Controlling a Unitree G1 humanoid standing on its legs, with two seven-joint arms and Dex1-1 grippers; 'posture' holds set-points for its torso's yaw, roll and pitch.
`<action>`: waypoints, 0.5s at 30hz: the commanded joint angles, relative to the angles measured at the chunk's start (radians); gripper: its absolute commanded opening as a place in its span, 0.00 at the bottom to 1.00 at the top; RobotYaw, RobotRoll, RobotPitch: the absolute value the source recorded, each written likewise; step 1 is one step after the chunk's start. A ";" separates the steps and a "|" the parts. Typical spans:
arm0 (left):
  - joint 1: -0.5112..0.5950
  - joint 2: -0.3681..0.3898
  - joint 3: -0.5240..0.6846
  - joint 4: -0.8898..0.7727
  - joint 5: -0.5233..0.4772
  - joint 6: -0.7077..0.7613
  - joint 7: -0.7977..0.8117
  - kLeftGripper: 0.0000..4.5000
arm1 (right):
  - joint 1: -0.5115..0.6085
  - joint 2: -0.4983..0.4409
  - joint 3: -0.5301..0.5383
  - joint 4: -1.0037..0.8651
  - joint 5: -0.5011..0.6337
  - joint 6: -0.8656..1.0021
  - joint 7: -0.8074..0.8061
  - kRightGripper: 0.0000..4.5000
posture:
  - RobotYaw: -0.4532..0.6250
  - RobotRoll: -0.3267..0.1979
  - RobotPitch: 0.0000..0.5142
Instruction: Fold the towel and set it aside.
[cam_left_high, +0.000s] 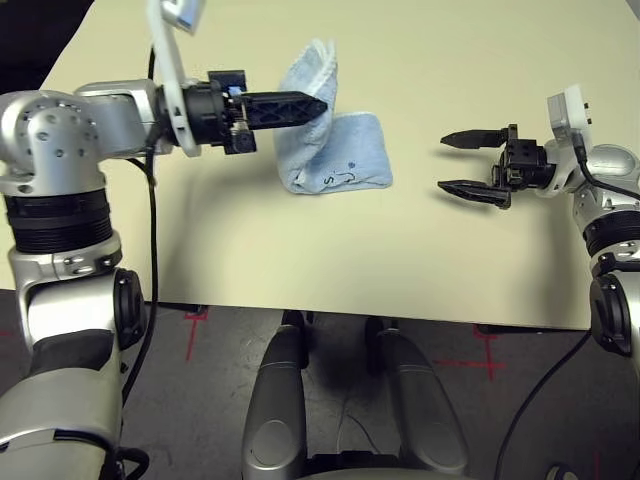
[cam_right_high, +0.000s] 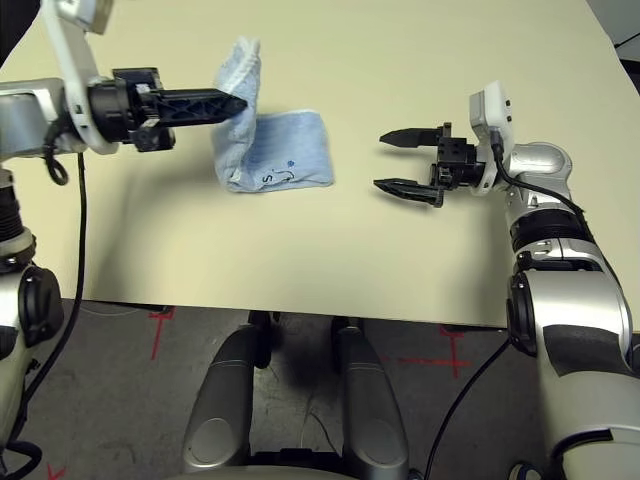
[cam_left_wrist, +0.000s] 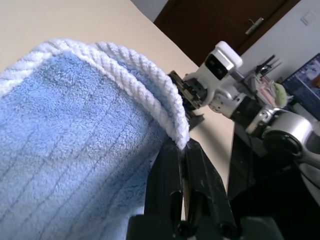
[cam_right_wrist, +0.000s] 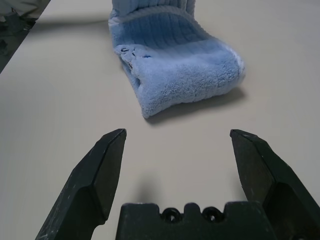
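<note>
Had the left arm nearest the camera, running up the left edge of the left eye view to the left tool. Clenched the towel there at its white edging, with the raised part upright in the upper middle of the frame and the rest flat on the tabletop. Held the right tool spread wide and empty at upper right, well apart from the towel.

Risked losing the edging through a pinch apparently only at the fingertips. Risked also dragging the flat part along, for want of any hold on it, or laying the fold down crooked after an early release.

Saw in the left wrist view two runs of edging meeting at the tips, hard to make out from the head; saw in the right wrist view a thick, rounded fold beside the dark marks.
</note>
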 joint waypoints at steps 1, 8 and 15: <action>-0.020 -0.034 -0.054 0.019 0.057 -0.044 0.013 0.02 | -0.006 -0.001 -0.008 0.005 -0.016 -0.002 0.007 1.00 | 0.51 0.62 0.57; -0.041 -0.080 -0.145 0.044 0.129 -0.091 -0.026 0.02 | -0.013 0.012 -0.014 -0.007 -0.025 0.007 0.007 1.00 | 0.51 0.62 0.57; -0.045 -0.141 -0.178 0.054 0.169 -0.110 -0.032 0.02 | -0.008 0.020 -0.015 -0.041 -0.025 0.025 0.007 1.00 | 0.51 0.62 0.57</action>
